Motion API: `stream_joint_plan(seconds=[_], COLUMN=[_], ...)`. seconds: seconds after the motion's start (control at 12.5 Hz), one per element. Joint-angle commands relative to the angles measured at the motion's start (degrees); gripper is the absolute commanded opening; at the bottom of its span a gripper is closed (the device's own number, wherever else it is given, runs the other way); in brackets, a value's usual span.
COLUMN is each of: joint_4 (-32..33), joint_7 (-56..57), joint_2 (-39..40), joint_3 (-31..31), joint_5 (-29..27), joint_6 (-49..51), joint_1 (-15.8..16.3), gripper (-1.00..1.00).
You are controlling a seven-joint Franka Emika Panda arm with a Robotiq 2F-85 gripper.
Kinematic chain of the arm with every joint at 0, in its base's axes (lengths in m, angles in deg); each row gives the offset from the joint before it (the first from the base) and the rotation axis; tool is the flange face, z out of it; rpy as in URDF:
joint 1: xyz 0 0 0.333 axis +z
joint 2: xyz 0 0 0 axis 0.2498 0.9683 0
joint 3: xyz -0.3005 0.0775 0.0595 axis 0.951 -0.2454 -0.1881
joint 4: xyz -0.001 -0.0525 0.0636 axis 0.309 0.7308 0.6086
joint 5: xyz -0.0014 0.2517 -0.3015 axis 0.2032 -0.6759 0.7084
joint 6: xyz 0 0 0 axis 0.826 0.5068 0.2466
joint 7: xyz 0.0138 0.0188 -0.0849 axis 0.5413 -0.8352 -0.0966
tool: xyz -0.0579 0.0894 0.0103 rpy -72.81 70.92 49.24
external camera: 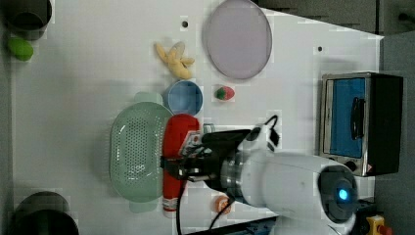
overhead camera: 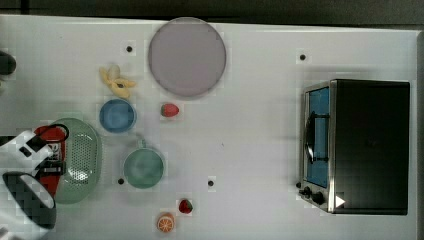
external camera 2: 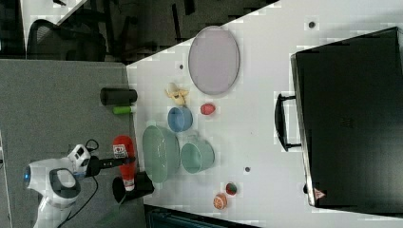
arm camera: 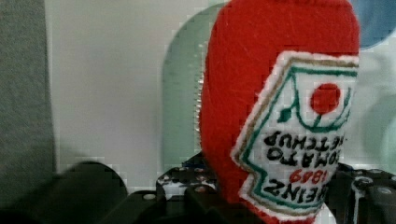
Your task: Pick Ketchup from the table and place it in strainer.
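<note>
My end effector (external camera: 188, 164) is clamped on the soft red ketchup bottle with the white label (external camera: 179, 147), up in the air beside the big mint-green plastic strainer (external camera: 134, 154). If I let go now, it could hit the rim and fall onto the white counter (external camera: 88, 73).

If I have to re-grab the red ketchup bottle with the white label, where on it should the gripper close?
Across the red ketchup bottle at mid-body, where the gripper holds it now. There the sides run parallel; toward the white cap the neck tapers. Come from the side away from the mint-green perforated strainer.
</note>
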Motion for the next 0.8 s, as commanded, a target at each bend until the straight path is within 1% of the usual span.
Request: stream_joint_plan(seconds=[0.08, 0.16, 0.24, 0.48, 0.56, 0.72, 0.8], joint_4=[-0.16, -0.13, -0.09, -0.04, -0.05, -0.01, -0.03], joint_7=[-9.39, -10.29, -11.61, -12.08, -12.08, -12.17, -12.38], joint_2=[5.03, 7.15, 9.09, 12.28, 11.88, 10.11, 8.55], joint_3=[1.69, 1.77, 1.83, 1.91, 1.93, 2.06, 2.22], joint_5=[3.92, 4.89, 4.90, 6.90, 7.26, 7.23, 6.95], joint_6=[-5.19, -7.10, -8.91, -10.83, -10.69, -9.92, -8.85], joint_1=[-0.49, -0.12, 0.14, 0.60, 0.60, 0.35, -0.30], gripper=[0.23, 0.23, 0.27, 0.90, 1.00, 1.00, 1.00])
